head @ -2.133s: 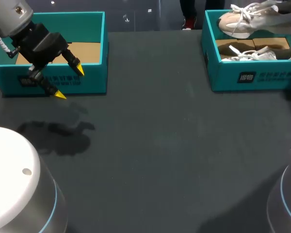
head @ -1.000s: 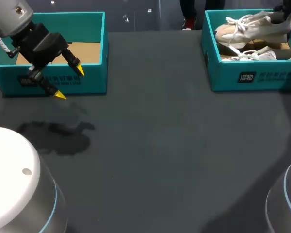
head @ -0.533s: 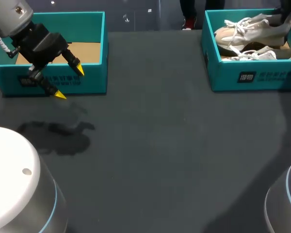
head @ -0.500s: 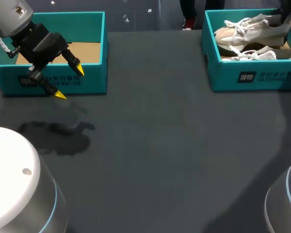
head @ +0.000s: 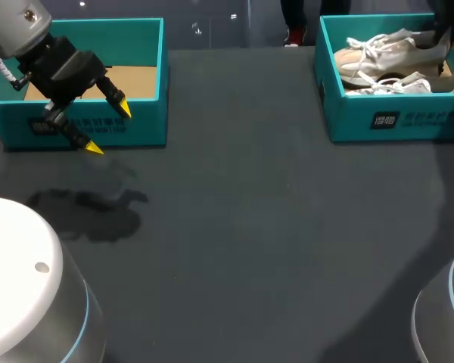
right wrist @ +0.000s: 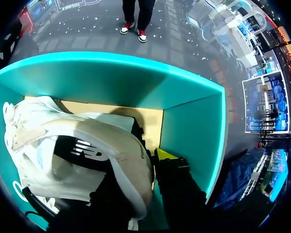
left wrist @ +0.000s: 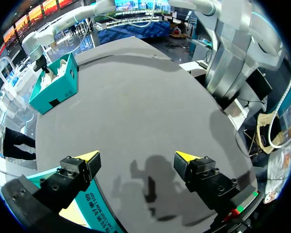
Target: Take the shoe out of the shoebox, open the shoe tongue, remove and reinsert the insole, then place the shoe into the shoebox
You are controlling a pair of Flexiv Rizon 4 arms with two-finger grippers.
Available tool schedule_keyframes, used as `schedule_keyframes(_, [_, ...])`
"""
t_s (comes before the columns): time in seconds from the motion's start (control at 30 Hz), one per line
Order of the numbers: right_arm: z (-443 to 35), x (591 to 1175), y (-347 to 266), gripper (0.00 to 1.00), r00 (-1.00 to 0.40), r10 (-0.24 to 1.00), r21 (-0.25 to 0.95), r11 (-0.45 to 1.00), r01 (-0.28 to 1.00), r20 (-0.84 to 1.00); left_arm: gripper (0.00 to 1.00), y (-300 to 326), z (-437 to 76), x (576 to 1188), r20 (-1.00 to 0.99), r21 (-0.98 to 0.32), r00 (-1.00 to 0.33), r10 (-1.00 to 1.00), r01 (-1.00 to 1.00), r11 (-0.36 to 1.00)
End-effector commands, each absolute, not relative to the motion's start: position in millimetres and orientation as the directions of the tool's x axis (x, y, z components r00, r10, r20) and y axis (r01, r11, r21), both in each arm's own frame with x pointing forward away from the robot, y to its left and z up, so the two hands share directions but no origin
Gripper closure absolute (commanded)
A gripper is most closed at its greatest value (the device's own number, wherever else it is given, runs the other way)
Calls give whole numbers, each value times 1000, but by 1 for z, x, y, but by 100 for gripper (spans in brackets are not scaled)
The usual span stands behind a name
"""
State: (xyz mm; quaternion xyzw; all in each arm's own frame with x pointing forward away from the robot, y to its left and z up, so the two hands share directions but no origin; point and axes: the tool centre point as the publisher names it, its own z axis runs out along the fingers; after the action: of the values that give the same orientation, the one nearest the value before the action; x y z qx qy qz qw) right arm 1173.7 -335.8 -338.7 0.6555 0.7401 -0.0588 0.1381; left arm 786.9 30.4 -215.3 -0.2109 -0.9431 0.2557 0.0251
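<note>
Dark grey table [head: 250, 227] fills the head view, with a teal box at each far corner. At the far right stands the shoebox [head: 393, 121]. The shoe [head: 386, 49], pale with white laces, lies inside it with its toe toward the middle of the table. It rests on a second shoe [head: 397, 85] that lies along the front wall. The right gripper [right wrist: 148, 167] sits in the shoebox's far right corner, clenched on the shoe's heel. In the right wrist view the heel collar is between its fingers: one yellow tip shows against the outside of the heel, by the teal wall, and the other finger is inside the shoe's opening. Brown card shows on the shoebox floor beyond the heel. At the far left the other box [head: 113, 41] shows a brown card floor. The left gripper [head: 110, 130] hangs above the table just in front of that box's front wall, fingers spread wide and holding nothing; its shadow lies on the table nearer the robot
</note>
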Motion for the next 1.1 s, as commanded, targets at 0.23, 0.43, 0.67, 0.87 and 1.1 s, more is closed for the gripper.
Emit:
schedule_keyframes(0.23, [-351, 1178, -335, 100, -110, 957, 74, 134, 988, -268, 0, 31, -215, 786, -61, -491, -910, 411, 386, 781])
schedule_keyframes(0.43, [-355, 1176, -335, 100, -111, 961, 64, 131, 989, -251, 0, 31, -215, 786, -61, -491, -910, 411, 386, 781])
schedule_keyframes(0.67, [-359, 1175, -334, 100, -114, 965, 59, 131, 990, -234, 0, 31, -215, 786, -61, -491, -910, 411, 386, 781])
schedule_keyframes(0.87, [-361, 1174, -331, 81, -119, 967, 55, 135, 989, -226, 0, 31, -215, 786, -61, -491, -910, 411, 386, 781])
schedule_keyframes(1.1, [-358, 1172, -328, 70, -120, 969, 57, 135, 989, -216, 0, 31, -215, 786, -61, -491, -910, 411, 386, 781])
